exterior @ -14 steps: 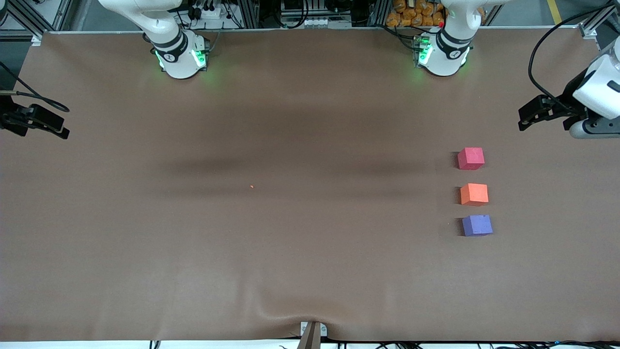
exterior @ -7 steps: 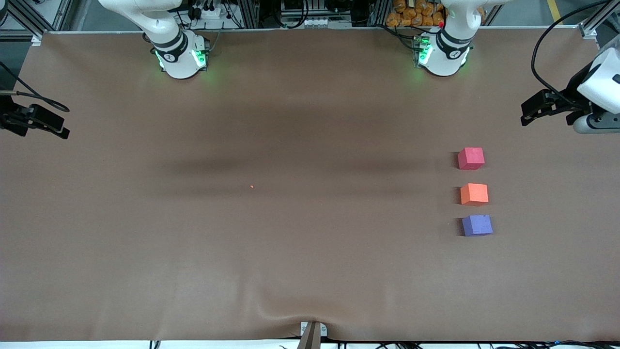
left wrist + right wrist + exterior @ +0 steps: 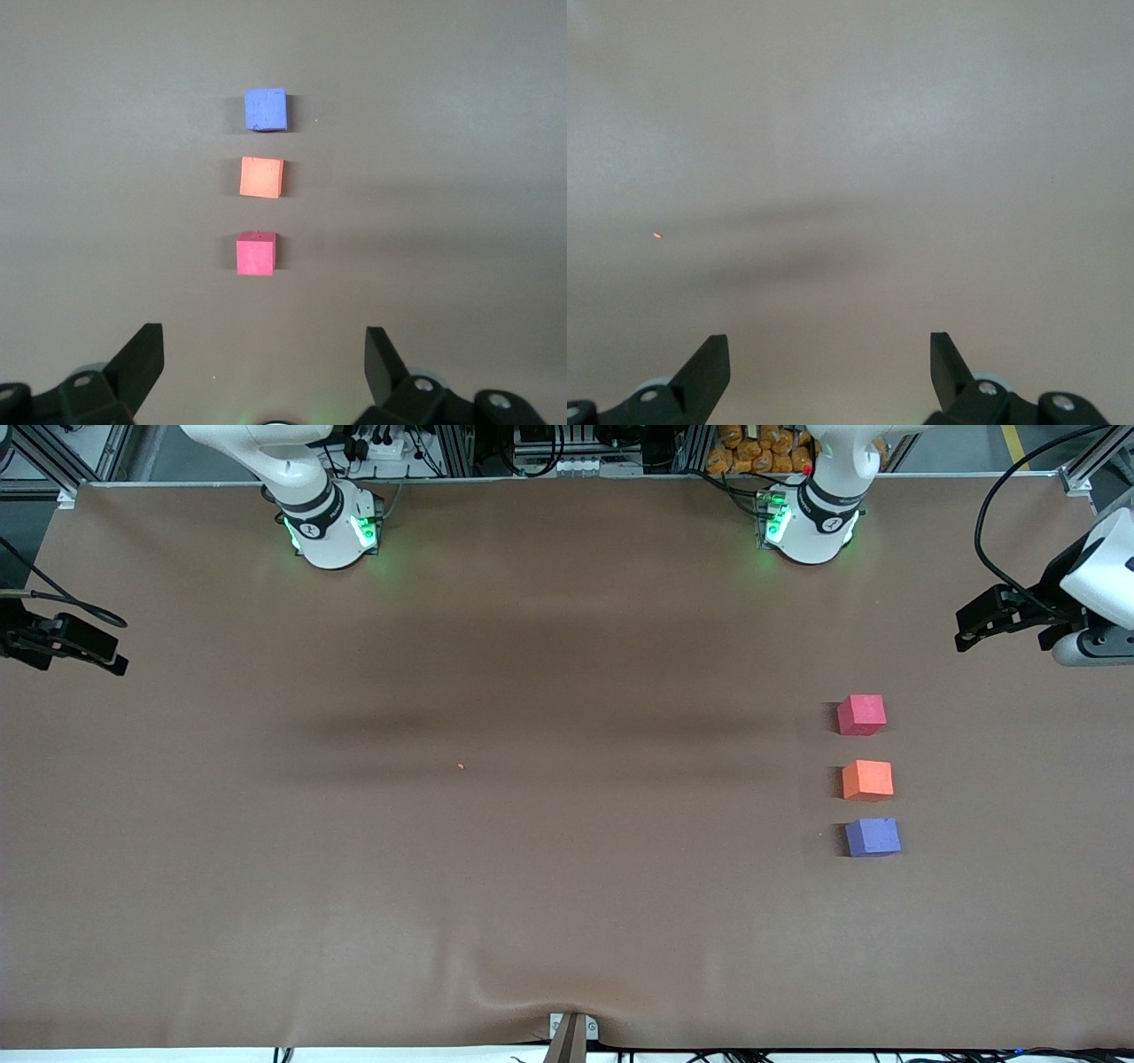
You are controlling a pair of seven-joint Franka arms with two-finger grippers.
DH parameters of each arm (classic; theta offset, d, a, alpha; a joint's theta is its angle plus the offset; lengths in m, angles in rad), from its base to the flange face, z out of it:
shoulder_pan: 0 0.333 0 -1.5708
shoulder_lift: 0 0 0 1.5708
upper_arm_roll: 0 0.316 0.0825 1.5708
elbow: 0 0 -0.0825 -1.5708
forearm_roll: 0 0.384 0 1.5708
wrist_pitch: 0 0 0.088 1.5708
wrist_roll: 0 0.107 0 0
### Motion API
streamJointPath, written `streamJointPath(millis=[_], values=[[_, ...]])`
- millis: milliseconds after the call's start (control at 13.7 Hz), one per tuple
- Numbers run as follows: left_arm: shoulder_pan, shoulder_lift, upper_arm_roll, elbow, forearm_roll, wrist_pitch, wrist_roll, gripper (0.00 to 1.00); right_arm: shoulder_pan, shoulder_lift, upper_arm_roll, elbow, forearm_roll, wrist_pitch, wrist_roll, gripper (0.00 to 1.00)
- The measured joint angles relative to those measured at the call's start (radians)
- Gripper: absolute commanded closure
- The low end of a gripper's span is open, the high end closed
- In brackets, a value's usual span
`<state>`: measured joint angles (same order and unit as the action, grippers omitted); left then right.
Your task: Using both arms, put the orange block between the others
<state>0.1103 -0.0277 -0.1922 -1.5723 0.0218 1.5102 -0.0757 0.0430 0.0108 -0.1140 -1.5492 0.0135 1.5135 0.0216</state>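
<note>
Three small cubes stand in a row with small gaps near the left arm's end of the table. The orange block point(image 3: 867, 779) point(image 3: 262, 177) lies in the middle. The red-pink cube point(image 3: 861, 715) point(image 3: 256, 253) is farther from the front camera, and the purple-blue cube point(image 3: 873, 837) point(image 3: 266, 110) is nearer. My left gripper point(image 3: 970, 627) point(image 3: 261, 354) hangs open and empty over bare table at that end, apart from the cubes. My right gripper point(image 3: 111, 657) point(image 3: 828, 359) waits open and empty over the right arm's end.
A tiny orange speck point(image 3: 461, 766) point(image 3: 657, 235) lies on the brown table cover point(image 3: 567, 921) near the middle. The cover bulges at the front edge around a small mount point(image 3: 571, 1032). Both bases point(image 3: 332, 531) point(image 3: 811, 527) glow green along the back edge.
My left gripper has drawn back slightly toward the left arm's end of the table and a little upward. The cubes and the right arm have not moved.
</note>
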Motion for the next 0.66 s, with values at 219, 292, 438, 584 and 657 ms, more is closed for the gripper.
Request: streamJointPath(millis=[219,292,438,584,657], values=[[0.000,0.000,0.001,0.000,0.000,-0.005,0.000,0.00,0.000,0.000,-0.002,0.000,0.000,-0.019,0.000,0.00],[0.000,0.000,0.001,0.000,0.000,-0.006,0.000,0.00,-0.001,0.000,-0.003,0.000,0.000,-0.023,0.000,0.00],[0.000,0.000,0.001,0.000,0.000,-0.008,0.000,0.00,-0.002,0.000,-0.004,0.000,0.000,-0.025,0.000,0.00],[0.000,0.000,0.001,0.002,0.000,-0.014,0.000,0.00,-0.006,0.000,-0.006,0.000,0.000,-0.025,0.000,0.00],[0.000,0.000,0.001,0.003,0.000,-0.019,0.000,0.00,-0.009,0.000,-0.007,0.000,0.000,-0.025,0.000,0.00]])
